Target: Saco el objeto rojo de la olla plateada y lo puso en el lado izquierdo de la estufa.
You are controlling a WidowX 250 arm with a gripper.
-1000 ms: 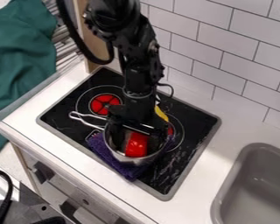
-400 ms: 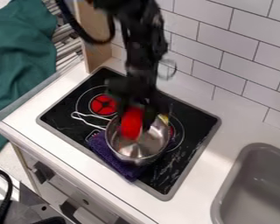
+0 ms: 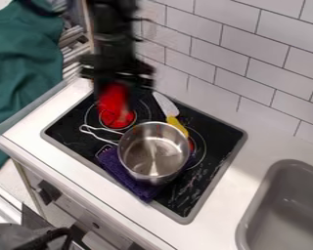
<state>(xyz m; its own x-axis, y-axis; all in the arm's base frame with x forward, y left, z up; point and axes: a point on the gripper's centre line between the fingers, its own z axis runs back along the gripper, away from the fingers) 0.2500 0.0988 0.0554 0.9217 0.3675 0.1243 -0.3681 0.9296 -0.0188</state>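
Pot point(image 3: 134, 146): upright on the stove point(image 3: 218, 134), steel handle point(image 3: 86, 128) jutting left.
Gripper point(image 3: 115, 88): beyond the pot, to its upper left; appears closed only as far as the red object's point(image 3: 112, 99) bulk allows.
Red object: held from above, past the pot's handle, by the left burner point(image 3: 123, 120); probably there for setting down.
Cloth point(image 3: 123, 176): at the pot's near left, perhaps padding.

Bright scene, motion blur up top

Purple cloth point(image 3: 129, 177), yellow-and-white utensil point(image 3: 173, 117).
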